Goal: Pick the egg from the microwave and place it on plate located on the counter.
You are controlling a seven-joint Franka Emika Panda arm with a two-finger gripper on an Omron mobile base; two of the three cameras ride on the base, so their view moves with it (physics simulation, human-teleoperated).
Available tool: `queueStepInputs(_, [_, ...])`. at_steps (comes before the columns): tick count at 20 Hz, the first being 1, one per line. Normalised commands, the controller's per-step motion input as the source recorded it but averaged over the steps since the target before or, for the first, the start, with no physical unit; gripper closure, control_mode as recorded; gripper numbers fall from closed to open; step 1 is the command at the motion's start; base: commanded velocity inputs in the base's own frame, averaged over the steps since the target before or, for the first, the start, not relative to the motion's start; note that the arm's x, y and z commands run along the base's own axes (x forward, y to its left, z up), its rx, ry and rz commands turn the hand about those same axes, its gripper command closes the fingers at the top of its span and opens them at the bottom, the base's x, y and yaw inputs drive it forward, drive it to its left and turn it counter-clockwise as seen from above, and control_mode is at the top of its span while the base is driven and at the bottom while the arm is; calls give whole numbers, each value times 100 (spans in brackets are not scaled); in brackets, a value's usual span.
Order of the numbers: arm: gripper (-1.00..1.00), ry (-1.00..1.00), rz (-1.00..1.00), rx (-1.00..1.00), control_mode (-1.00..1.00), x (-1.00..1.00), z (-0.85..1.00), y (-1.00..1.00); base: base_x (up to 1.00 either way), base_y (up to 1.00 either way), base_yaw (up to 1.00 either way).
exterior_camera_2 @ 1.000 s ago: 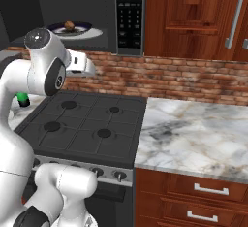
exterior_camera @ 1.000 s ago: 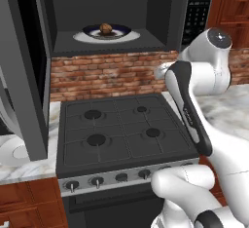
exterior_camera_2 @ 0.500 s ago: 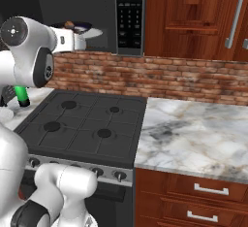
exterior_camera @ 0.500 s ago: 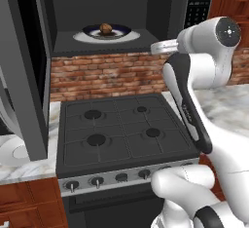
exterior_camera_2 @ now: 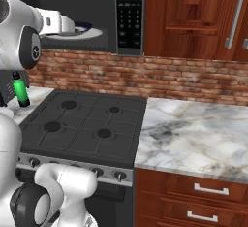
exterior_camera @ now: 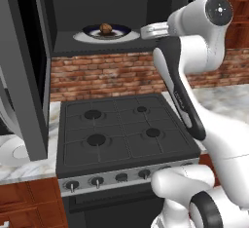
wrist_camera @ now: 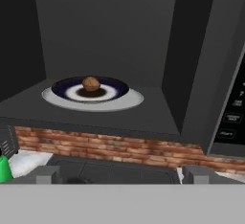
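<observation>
The small brown speckled egg (wrist_camera: 91, 83) sits on a dark-centred, blue-rimmed dish (wrist_camera: 117, 88) inside the open dark grey microwave (wrist_camera: 191, 60). The two-finger gripper (wrist_camera: 117, 174) faces it, outside the cavity, jaws wide and empty. Reaching, grasping and placing all remain.

1 brown egg (wrist_camera: 91, 83) sits on 1 dish (wrist_camera: 91, 90) with a blue and white rim, on 1 white turntable (wrist_camera: 93, 98), inside 1 open microwave (wrist_camera: 191, 50). 1 black stove (exterior_camera: 124, 129) has 4 burners, and 5 knobs show along its front. 1 green bottle (exterior_camera_2: 20, 89) stands left of the stove. 1 marble worktop (exterior_camera_2: 193, 136) has 2 drawer handles below and 1 long cupboard handle above. 1 white plate (exterior_camera: 12, 149) shows partly.
</observation>
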Motion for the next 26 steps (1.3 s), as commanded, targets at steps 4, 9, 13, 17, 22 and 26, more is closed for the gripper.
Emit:
queueStepInputs(4, [-100, 0, 0, 0, -100, 16, 23, 2, 0, 0, 0])
queueStepInputs(9, [-100, 0, 0, 0, -100, 32, 1, 0, 0, 0, 0])
queueStepInputs(13, [-100, 4, 4, 0, -100, 59, -15, 14, 0, 0, 0])
queueStepInputs(17, [-100, 23, 13, 0, -100, 67, -15, 41, 0, 0, 0])
queueStepInputs(22, [-100, 31, 9, 0, -100, 65, -2, 52, 0, 0, 0])
queueStepInputs(26, [-100, 26, 9, 0, -100, 77, 0, 38, 0, 0, 0])
